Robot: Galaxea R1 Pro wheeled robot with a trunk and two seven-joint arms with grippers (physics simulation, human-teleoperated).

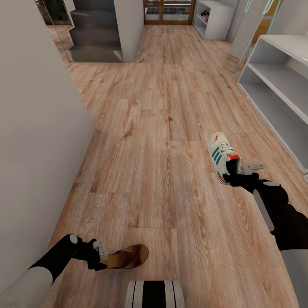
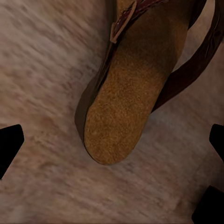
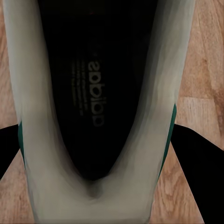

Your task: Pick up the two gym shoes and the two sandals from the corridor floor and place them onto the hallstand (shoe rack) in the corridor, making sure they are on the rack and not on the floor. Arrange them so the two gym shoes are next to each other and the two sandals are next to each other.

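On the corridor floor (image 1: 162, 128), well short of the shoe rack (image 1: 278, 85) that lines its right side, one gym shoe (image 1: 221, 156) is at the right tool (image 1: 238, 170). The shoe's heel points toward the robot and its toe points up the corridor. In the right wrist view the shoe's dark opening (image 3: 98, 93) fills the space between the two black fingers (image 3: 193, 158), which sit against the white heel sides, so the right tool looks closed on the gym shoe. Whether the sole is off the floor or touching it, I cannot tell.

Far from the rack, near the grey wall (image 1: 38, 128) on the corridor's left side, one brown sandal (image 1: 128, 256) is at the left tool (image 1: 99, 256), heel end toward the tool. In the left wrist view the tan insole (image 2: 126, 107) lies between two black fingertips (image 2: 9, 144) that stand clearly apart from it on both sides, so the left tool is open around the sandal without touching it.

Beyond the rack, at the corridor's far end, a second white shelf unit (image 1: 214, 19) stands beside a wooden-framed door (image 1: 169, 10).
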